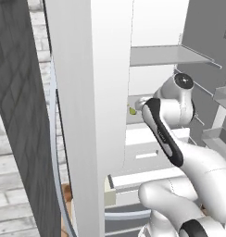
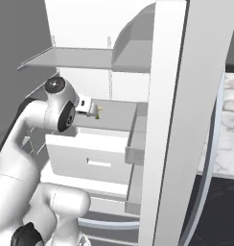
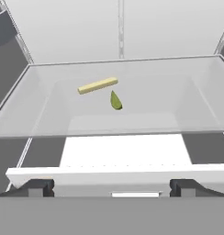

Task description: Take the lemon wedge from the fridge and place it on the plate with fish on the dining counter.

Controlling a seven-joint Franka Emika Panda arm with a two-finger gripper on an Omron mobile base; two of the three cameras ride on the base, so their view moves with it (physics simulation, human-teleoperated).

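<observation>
Nearest the hand camera, the two small dark fingertips of the white arm's two-finger gripper [image 3: 112,187] stand far apart at the bottom of the hand view, one at each side, with nothing between them: the jaws are spread fully wide and hold nothing. Just past them runs the white front edge of a pale drawer [image 3: 132,172], and beyond that lies a flat, translucent grey shelf [image 3: 187,105] inside the tall grey steel fridge [image 1: 78,115] with its white interior.

On that shelf rests the tiny yellow-green lemon wedge [image 3: 115,101], well ahead of the fingertips and roughly on the line midway between them. Just beside it, up and to the left in the hand view, lies a slim pale-yellow stick-shaped bar [image 3: 98,85], set at a slant; the two look slightly apart.

In the left base view the arm reaches into the open fridge, and the wedge [image 1: 132,110] shows as a small green spot around the middle of the shelf's depth, close by the hand. In the right base view the wedge [image 2: 98,115] sits just in front of the hand, under a higher grey shelf [image 2: 71,58].
</observation>
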